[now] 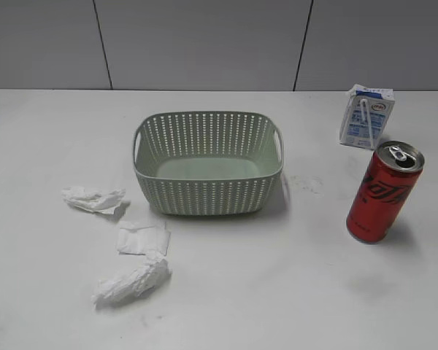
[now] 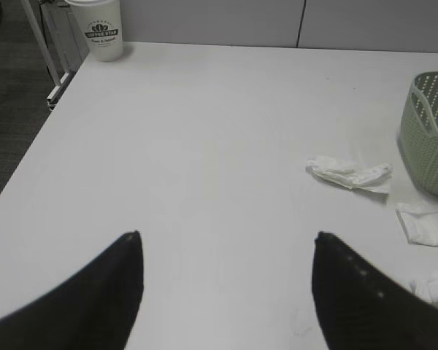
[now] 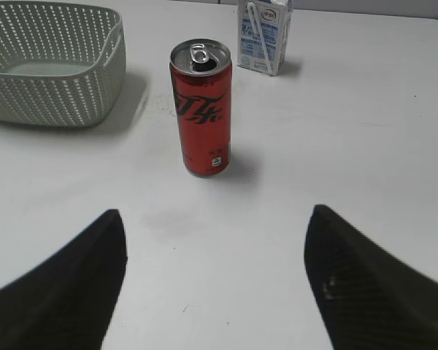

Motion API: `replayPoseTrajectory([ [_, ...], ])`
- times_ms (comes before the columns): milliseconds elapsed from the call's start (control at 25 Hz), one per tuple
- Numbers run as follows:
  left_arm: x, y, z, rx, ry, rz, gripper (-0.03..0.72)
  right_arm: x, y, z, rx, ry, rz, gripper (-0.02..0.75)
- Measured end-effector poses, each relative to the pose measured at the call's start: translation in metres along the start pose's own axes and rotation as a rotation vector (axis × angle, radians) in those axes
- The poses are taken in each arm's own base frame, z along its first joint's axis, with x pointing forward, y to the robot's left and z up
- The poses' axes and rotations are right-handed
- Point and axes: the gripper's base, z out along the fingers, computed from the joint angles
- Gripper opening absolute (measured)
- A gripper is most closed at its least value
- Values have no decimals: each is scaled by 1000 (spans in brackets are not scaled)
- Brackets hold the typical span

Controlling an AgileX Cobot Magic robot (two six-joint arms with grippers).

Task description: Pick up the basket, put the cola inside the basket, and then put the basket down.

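The pale sage-green basket stands empty in the middle of the white table; it also shows at the right edge of the left wrist view and top left of the right wrist view. The red cola can stands upright to the basket's right, and in the right wrist view it is ahead of my jaws. My left gripper is open and empty over bare table, well left of the basket. My right gripper is open and empty, short of the can. Neither gripper shows in the exterior view.
A white-and-blue drink carton stands behind the can. Several crumpled white tissues lie left and front-left of the basket. A white paper cup stands at the table's far left corner, next to the table's left edge.
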Motion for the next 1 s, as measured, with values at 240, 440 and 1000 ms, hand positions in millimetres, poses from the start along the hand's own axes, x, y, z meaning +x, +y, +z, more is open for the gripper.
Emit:
replayPoseTrajectory([
  [240,0,0,0,0,0,0,542,0,0,0,0,0,0,572],
  [440,0,0,0,0,0,0,542,0,0,0,0,0,0,572],
  [1000,0,0,0,1,-2,-1,542,0,0,0,0,0,0,572],
])
